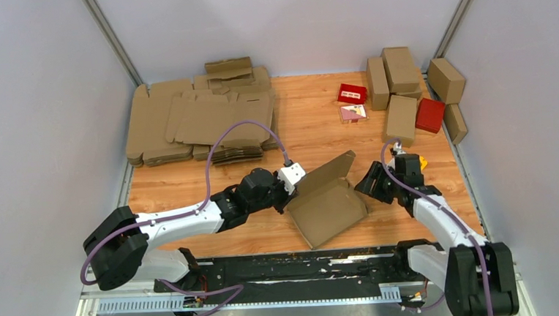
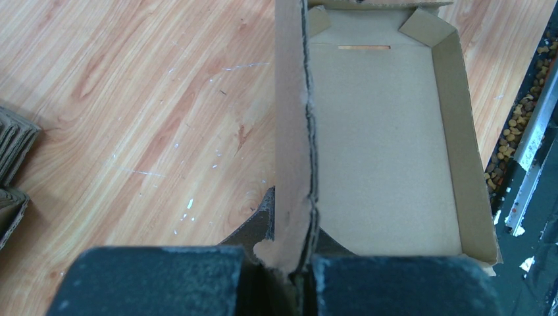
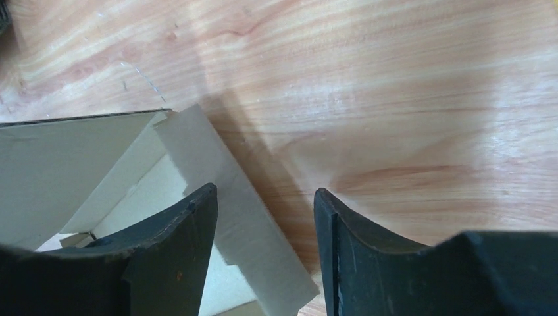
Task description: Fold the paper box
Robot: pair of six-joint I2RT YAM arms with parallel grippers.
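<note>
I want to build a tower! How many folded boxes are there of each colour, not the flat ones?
Closed brown boxes: 5
Red boxes: 2
Red-and-white patterned box: 1
Half-folded paper box: 1
Total: 9

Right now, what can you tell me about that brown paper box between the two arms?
The paper box is plain brown corrugated cardboard, half folded into a shallow, wide tray: low side walls up, lid flap tilted up at the far side, a slot cut in its floor. It lies skewed on the wooden table near the front edge. The left arm's fingers pinch the lid flap; the right arm's fingers stand open over the opposite side, contact unclear.
</note>
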